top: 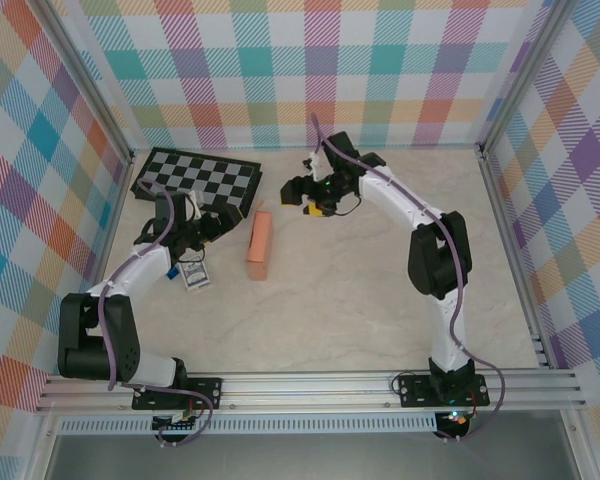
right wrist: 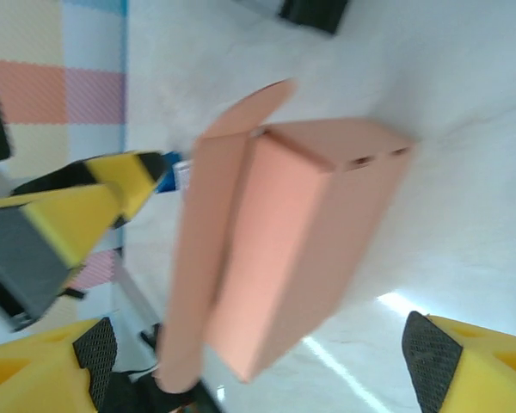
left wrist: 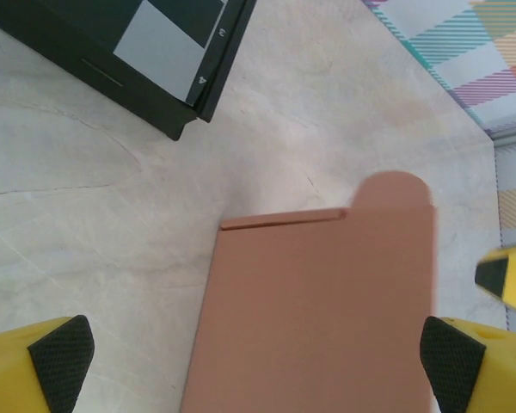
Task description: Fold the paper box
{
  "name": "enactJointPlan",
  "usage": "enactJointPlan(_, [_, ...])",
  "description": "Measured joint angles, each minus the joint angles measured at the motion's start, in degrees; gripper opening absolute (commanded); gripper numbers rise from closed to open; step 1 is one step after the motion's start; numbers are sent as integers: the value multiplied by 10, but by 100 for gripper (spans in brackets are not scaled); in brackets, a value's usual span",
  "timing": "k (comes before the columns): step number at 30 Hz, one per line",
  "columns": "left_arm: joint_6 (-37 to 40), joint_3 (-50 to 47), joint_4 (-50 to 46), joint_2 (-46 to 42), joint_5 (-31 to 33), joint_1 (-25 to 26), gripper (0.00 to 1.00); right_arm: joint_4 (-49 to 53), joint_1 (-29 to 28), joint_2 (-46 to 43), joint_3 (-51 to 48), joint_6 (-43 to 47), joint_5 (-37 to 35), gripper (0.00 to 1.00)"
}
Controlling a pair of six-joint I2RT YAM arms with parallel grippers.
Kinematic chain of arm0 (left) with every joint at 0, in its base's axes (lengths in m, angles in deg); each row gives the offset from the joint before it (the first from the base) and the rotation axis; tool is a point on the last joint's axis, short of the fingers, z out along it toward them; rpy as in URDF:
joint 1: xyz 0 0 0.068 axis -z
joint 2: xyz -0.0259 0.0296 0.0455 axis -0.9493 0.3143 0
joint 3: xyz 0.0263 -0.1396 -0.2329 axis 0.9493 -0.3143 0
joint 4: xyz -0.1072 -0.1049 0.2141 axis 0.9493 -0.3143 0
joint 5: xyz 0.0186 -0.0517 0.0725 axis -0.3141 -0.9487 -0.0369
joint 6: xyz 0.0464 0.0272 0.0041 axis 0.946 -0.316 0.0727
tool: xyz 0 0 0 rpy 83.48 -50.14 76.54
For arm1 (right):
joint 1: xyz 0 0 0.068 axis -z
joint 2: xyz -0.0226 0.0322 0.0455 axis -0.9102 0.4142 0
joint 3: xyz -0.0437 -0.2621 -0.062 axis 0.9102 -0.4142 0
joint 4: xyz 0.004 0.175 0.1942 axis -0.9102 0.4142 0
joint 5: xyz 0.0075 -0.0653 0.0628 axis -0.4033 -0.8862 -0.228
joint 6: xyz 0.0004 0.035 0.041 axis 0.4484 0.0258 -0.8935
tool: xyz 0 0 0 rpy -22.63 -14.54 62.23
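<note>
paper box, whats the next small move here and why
Probably ease the open left gripper toward the lid flap to press it shut: on the paper box that flap stands apart from the body, untucked, and the right gripper is open too.

We see the paper box (top: 259,245) as thin salmon card, matt and smooth, with crisp creases. The counter (top: 380,300) looks like pale marbled stone or laminate, smooth and faintly shiny where light catches it. The checkerboard (top: 198,178) has a hard, slightly glossy face. On the left claw (left wrist: 256,357) the fingers (left wrist: 17,370) are smooth yellow plastic, and the black pads (left wrist: 62,354) are finely rough. The frame rails (top: 320,385) are dull silvery metal.
</note>
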Motion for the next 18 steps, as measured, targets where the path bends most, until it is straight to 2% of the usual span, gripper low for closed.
enactJointPlan(5, [33,7,-31,-49,12,21,100,11,35,0,0,67,-30,87])
enactJointPlan(10, [86,57,-104,-89,63,115,100,18,65,0,0,90,-47,87])
enactJointPlan(14, [119,110,-164,-59,130,183,100,17,80,0,-1,97,-58,87])
enactJointPlan(18, [140,155,-224,9,222,232,100,14,80,-3,-21,99,-63,87])
